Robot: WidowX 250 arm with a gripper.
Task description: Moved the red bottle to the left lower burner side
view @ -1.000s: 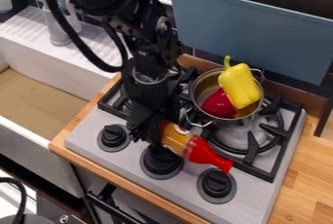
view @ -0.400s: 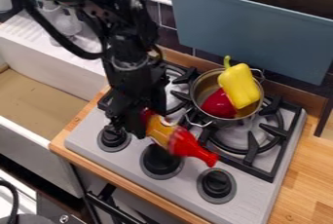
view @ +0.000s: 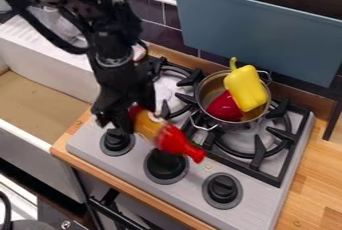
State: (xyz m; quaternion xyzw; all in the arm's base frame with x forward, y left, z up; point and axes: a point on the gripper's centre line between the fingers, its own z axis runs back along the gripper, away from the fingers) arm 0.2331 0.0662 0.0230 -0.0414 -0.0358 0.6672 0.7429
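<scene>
Over the stove's (view: pixel 194 201) near left part | my claw (view: pixel 125 118) closed on the base end of the red bottle (view: pixel 164 135), no wider than its grip needs | bottle slanted, red tip toward near right, by middle knob (view: pixel 165 165) | pot (view: pixel 206 85) farther right, yellow pepper (view: pixel 246 88) and red item (view: pixel 224 107) inside

Toy kitchen, our setting
We list: one stove (view: pixel 194 194) with knobs and burner grates; one pot (view: pixel 207 85); one white sink (view: pixel 75 80); wooden countertop (view: pixel 308 194).
</scene>
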